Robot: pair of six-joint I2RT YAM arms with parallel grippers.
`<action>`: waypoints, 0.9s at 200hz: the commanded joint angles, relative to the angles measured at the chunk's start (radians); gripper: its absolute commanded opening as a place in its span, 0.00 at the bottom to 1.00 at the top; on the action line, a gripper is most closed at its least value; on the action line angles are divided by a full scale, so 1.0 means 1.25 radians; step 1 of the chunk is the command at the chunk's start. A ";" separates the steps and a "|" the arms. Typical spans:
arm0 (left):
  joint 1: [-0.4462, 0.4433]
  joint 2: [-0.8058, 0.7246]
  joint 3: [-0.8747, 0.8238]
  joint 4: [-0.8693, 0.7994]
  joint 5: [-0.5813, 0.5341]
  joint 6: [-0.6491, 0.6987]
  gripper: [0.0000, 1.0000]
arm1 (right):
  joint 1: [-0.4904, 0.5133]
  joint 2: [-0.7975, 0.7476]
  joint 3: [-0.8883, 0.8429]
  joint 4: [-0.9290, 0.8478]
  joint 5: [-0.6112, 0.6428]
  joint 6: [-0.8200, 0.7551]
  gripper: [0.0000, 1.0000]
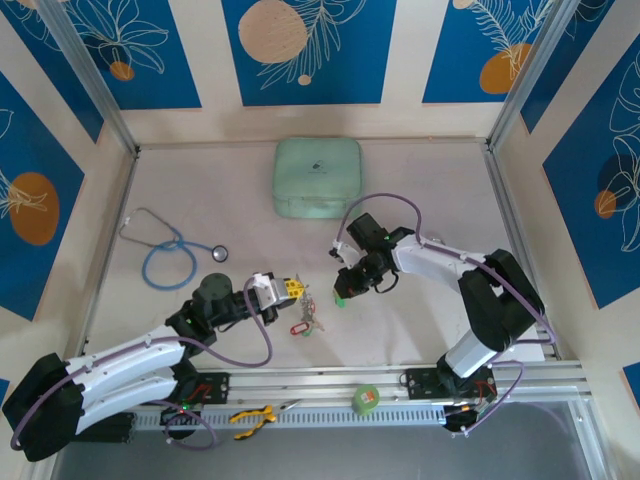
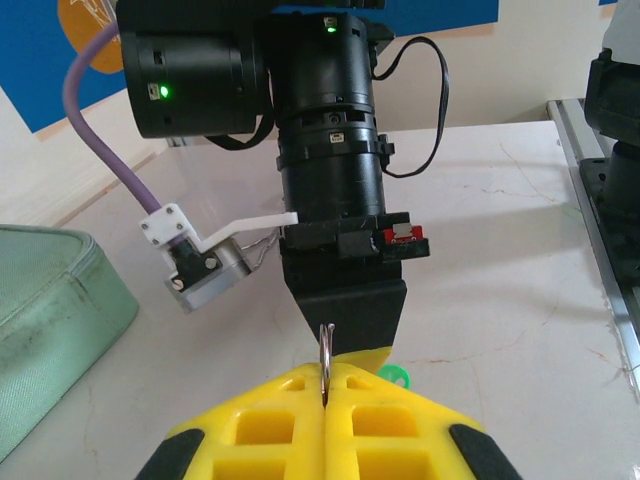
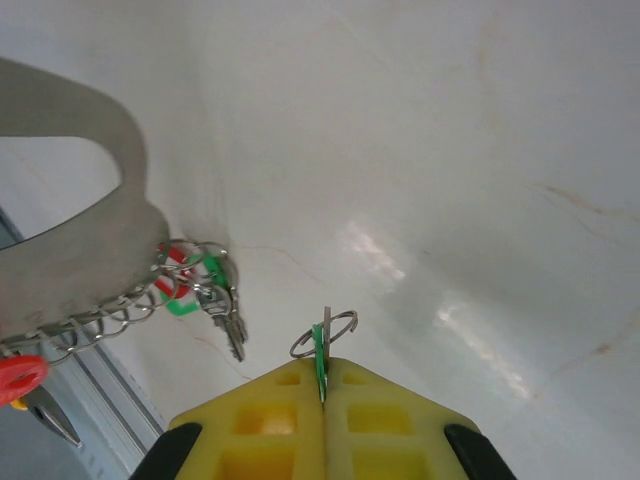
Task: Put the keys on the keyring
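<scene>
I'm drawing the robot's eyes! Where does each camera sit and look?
Top external: high behind the robot, looking down at the table, both arms showing.
Left wrist: past its own yellow fingers, facing the right gripper.
Right wrist: past its own fingers, down at the keys.
Shared: top and right wrist both see the keys.

We see the top arc of a thin metal ring above the shut jaws of the left gripper. The rest hides between them, and a green tag is half covered behind. By the right wrist, the keyring is blurred and cut by the left edge. From above, the keys are too small to count.
</scene>
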State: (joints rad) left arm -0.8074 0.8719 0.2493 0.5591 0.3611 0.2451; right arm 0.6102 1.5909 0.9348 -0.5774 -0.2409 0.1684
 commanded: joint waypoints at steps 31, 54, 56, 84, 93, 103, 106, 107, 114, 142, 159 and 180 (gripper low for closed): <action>-0.006 -0.009 0.015 0.007 -0.006 0.012 0.00 | -0.041 0.000 0.008 -0.107 0.146 0.084 0.35; -0.005 -0.008 0.015 0.008 -0.007 0.012 0.00 | -0.040 -0.001 0.024 -0.142 0.230 0.108 0.43; -0.005 -0.007 0.015 0.007 -0.007 0.012 0.00 | -0.039 -0.002 0.026 -0.143 0.232 0.107 0.43; -0.005 -0.007 0.015 0.009 -0.007 0.012 0.00 | 0.006 -0.017 0.027 -0.102 0.248 0.123 0.44; -0.005 -0.008 0.014 0.008 -0.008 0.011 0.00 | 0.015 -0.014 0.028 -0.090 0.277 0.156 0.44; -0.006 -0.011 0.014 0.005 -0.008 0.013 0.00 | 0.020 -0.006 0.031 -0.082 0.287 0.185 0.43; -0.006 -0.011 0.014 0.004 -0.008 0.013 0.00 | 0.021 -0.003 0.031 -0.077 0.285 0.186 0.43; -0.006 -0.012 0.014 0.004 -0.009 0.013 0.00 | 0.023 -0.003 0.031 -0.076 0.284 0.187 0.43; -0.006 -0.014 0.014 0.001 -0.009 0.013 0.00 | 0.033 -0.001 0.030 -0.069 0.297 0.188 0.43; -0.006 -0.018 0.017 -0.004 -0.009 0.016 0.00 | 0.048 0.002 0.036 -0.065 0.337 0.182 0.42; -0.005 -0.015 0.017 -0.002 -0.008 0.016 0.00 | 0.045 0.013 0.041 -0.063 0.321 0.169 0.41; -0.006 -0.011 0.015 0.003 -0.008 0.016 0.00 | 0.041 0.032 0.048 -0.052 0.289 0.152 0.40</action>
State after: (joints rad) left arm -0.8074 0.8654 0.2493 0.5484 0.3542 0.2455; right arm 0.6662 1.5997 0.9657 -0.6563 0.1493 0.3710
